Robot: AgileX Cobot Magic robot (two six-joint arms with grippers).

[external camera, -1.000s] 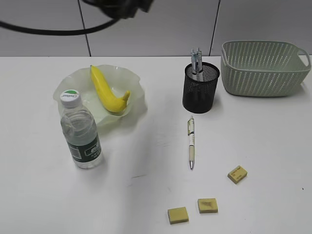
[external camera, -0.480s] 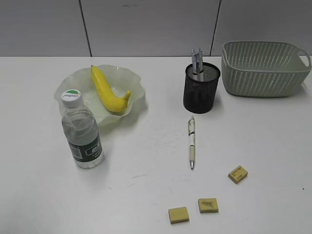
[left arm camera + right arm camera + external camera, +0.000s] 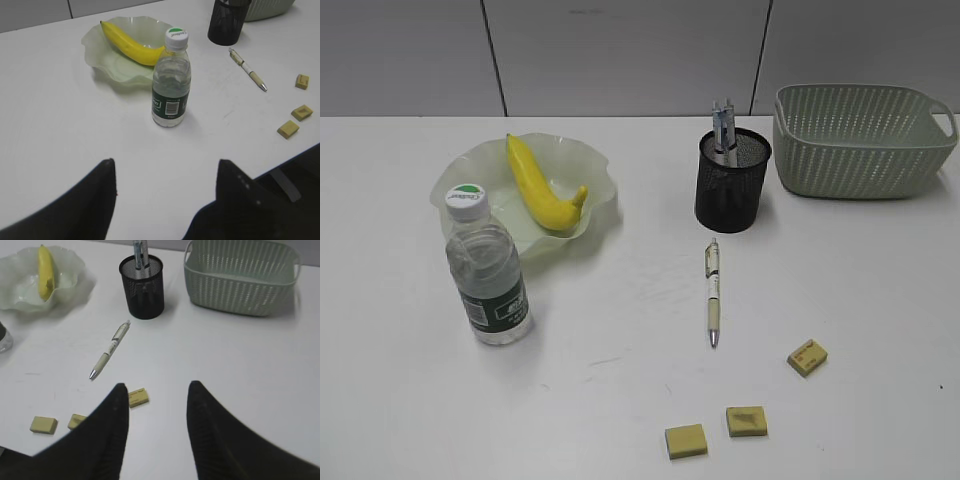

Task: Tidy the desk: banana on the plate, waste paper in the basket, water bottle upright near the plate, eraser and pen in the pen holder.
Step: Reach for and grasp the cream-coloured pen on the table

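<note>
The banana [image 3: 542, 182] lies on the pale-green plate [image 3: 460, 170]. The water bottle [image 3: 487, 270] stands upright just in front of the plate. The black mesh pen holder [image 3: 732, 182] holds a couple of pens. One pen [image 3: 712, 292] lies on the desk [image 3: 620, 320] in front of it. Three yellow erasers [image 3: 806, 357] [image 3: 746, 421] [image 3: 685, 441] lie at the front right. No waste paper shows. My left gripper [image 3: 165, 162] is open and empty, well short of the bottle [image 3: 171, 85]. My right gripper [image 3: 157, 385] is open and empty high above the desk, well short of the erasers.
The grey-green basket [image 3: 860, 140] stands at the back right; its inside partly shows. A grey wall runs behind the desk. Neither gripper shows in the exterior view. The desk's near edge shows at the lower right of the left wrist view.
A dark arm and cable at the top of the exterior view one second ago have left the view. Nothing on the desk has moved.
</note>
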